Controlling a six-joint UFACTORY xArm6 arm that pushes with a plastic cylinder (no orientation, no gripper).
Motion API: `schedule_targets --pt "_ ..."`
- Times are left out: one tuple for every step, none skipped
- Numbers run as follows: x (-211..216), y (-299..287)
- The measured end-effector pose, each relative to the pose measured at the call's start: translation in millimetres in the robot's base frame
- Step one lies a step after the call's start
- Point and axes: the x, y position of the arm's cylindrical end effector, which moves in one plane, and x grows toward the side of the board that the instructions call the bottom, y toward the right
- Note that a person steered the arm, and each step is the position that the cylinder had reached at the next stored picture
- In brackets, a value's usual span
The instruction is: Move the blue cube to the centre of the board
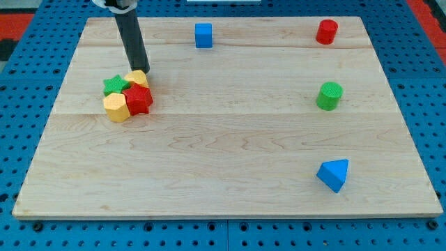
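The blue cube [203, 35] sits near the board's top edge, a little left of the middle. My tip [142, 70] is at the end of the dark rod at the view's upper left, well left of and below the blue cube. The tip touches or nearly touches the top of a tight cluster of blocks: a green star [113, 85], a yellow block [136, 77], a red star [139, 100] and a yellow hexagon-like block [116, 107].
A red cylinder [326, 32] stands at the top right. A green cylinder [329, 95] stands at the right. A blue triangular block [334, 174] lies at the lower right. The wooden board [223, 160] rests on a blue pegboard.
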Motion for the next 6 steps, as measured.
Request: schedule_targets --pt "-13.5 47.2" --pt "-45.8 99.2" --pt "-80.8 179.0" --pt "-124.8 176.7" --pt "-147.2 133.0" --pt "-131.4 104.6"
